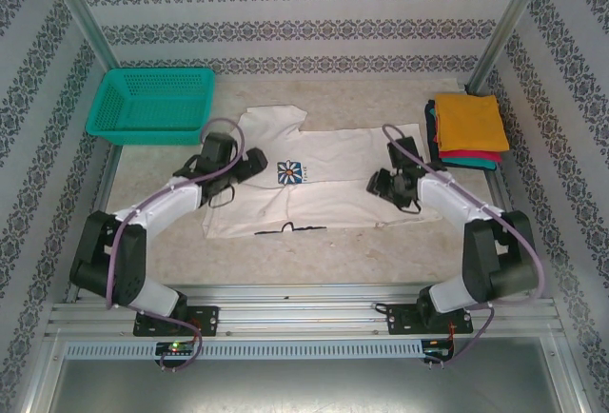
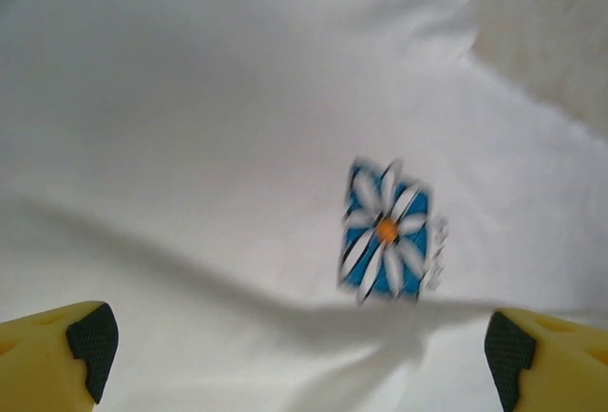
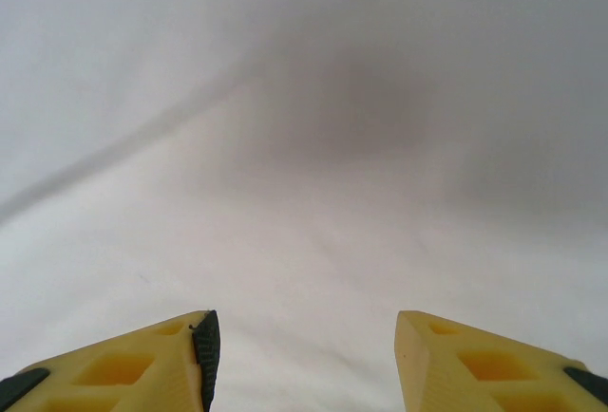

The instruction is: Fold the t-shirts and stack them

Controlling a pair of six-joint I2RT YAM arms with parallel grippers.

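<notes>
A white t-shirt (image 1: 328, 170) with a blue-square daisy print (image 1: 291, 172) lies spread flat across the middle of the table. My left gripper (image 1: 255, 162) hovers over its left part, just left of the print. In the left wrist view the jaws (image 2: 299, 365) stand wide open above the cloth, with the daisy print (image 2: 388, 232) ahead of them. My right gripper (image 1: 377, 184) is over the shirt's right part. It is open (image 3: 304, 360) with only white cloth (image 3: 304, 146) under it. A stack of folded t-shirts (image 1: 468, 126), orange on top of red and teal, sits at the back right.
A teal mesh basket (image 1: 152, 104) stands at the back left. Metal frame posts rise at the back corners, and a rail (image 1: 304, 304) runs along the near edge by the arm bases. Bare tabletop (image 1: 314, 256) lies in front of the shirt.
</notes>
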